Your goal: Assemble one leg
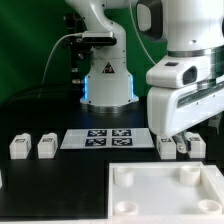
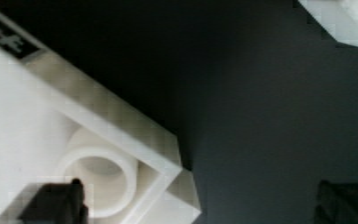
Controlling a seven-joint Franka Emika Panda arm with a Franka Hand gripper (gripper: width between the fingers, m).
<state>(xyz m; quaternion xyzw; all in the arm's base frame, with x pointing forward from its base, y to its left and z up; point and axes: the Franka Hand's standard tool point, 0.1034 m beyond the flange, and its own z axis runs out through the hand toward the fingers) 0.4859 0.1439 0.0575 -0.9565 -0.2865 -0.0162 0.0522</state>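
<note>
Four small white tagged legs stand on the black table in the exterior view: two at the exterior view's left (image 1: 20, 147) (image 1: 47, 146) and two at its right (image 1: 168, 148) (image 1: 197, 145). My gripper (image 1: 187, 135) hangs in front of the two right legs. In the wrist view my gripper (image 2: 202, 205) is open wide and empty, with dark fingertips (image 2: 51, 204) at both edges. One fingertip is over the corner of the large white plate (image 2: 51, 120), beside its round socket (image 2: 105, 175); dark table lies between the fingers.
The large white square plate (image 1: 165, 195) with corner sockets lies at the front right. The marker board (image 1: 108, 138) lies in the middle, in front of the arm's base (image 1: 107, 85). A tagged white edge (image 2: 7, 38) shows in the wrist view.
</note>
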